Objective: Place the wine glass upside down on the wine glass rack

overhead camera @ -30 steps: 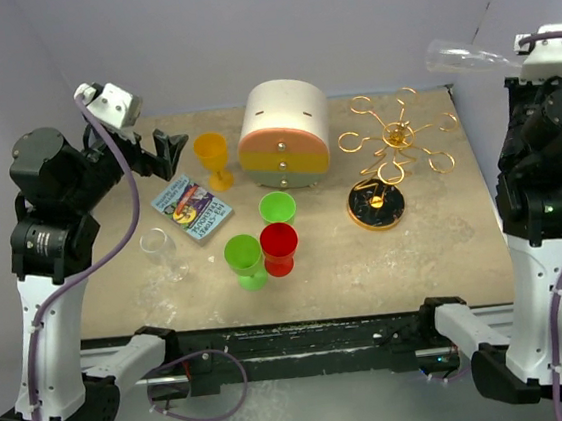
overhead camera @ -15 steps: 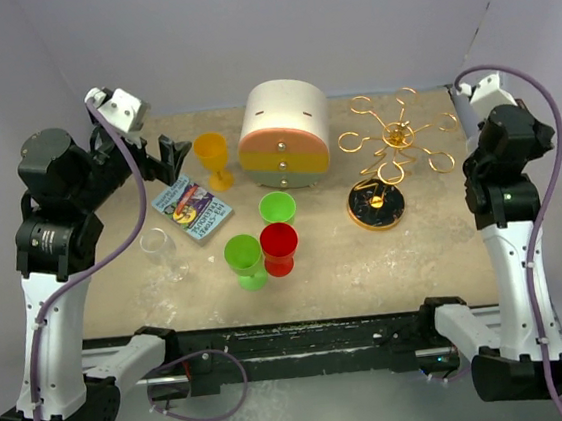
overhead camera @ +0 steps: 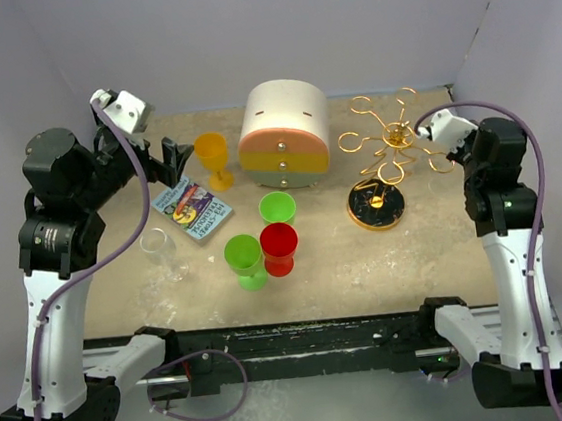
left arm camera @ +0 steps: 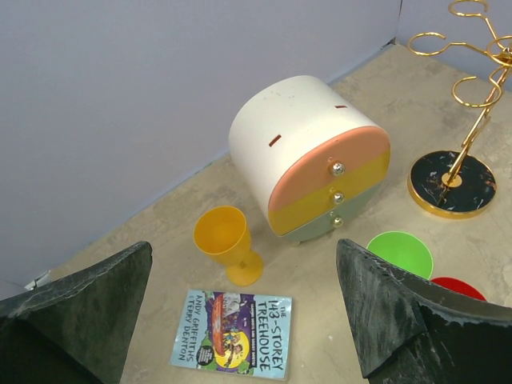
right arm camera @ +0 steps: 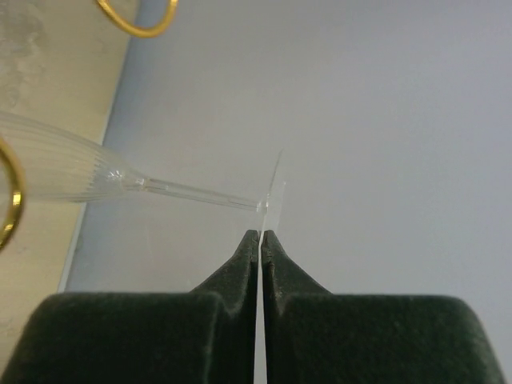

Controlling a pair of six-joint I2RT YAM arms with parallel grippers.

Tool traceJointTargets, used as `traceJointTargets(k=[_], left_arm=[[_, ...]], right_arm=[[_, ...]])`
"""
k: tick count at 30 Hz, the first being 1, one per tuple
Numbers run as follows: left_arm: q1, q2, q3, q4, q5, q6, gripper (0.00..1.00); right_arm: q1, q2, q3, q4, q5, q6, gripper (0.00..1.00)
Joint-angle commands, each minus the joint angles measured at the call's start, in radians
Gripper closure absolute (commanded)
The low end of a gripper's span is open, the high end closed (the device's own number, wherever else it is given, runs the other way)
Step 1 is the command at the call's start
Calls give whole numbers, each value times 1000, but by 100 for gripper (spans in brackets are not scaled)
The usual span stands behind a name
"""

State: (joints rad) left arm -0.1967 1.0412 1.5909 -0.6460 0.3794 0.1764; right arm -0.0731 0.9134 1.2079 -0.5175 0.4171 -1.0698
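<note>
The right gripper [right arm camera: 262,234] is closed, its two fingers pinching the thin round foot of the clear wine glass [right arm camera: 72,170], which the wrist view shows edge-on. The glass hangs upside down in the air. Its stem runs from the foot to a ribbed bowl that reaches in among the gold loops of the wine glass rack [overhead camera: 391,140]. One loop crosses in front of the bowl at the picture's left edge, but whether wire and glass touch cannot be told. From above, this gripper sits just right of the rack's arms, at the far right of the desk [overhead camera: 416,252], and the glass itself is barely visible there. The rack stands upright on its round black-and-gold base.

The left gripper [overhead camera: 173,153] is wide open and holds nothing, hanging above the far left of the desk beside a yellow goblet [overhead camera: 212,157]. A book [overhead camera: 192,207] lies just nearer, with a round drawer box [overhead camera: 285,135] to the right of the goblet. Two green cups [overhead camera: 278,208] and a red cup [overhead camera: 279,246] stand near the middle, and another clear glass [overhead camera: 159,248] stands at the near left.
</note>
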Motion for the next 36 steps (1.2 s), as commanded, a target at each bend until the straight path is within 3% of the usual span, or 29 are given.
traceJointTargets(k=[1, 12, 36], left_arm=[[10, -5, 1, 38, 18, 13, 1], [17, -4, -1, 47, 28, 12, 1], [34, 3, -18, 69, 42, 13, 1]], right_arm=[[24, 3, 52, -89, -130, -95, 100], [94, 54, 129, -154, -229, -184, 100], [163, 161, 133, -28, -290, -277, 100]])
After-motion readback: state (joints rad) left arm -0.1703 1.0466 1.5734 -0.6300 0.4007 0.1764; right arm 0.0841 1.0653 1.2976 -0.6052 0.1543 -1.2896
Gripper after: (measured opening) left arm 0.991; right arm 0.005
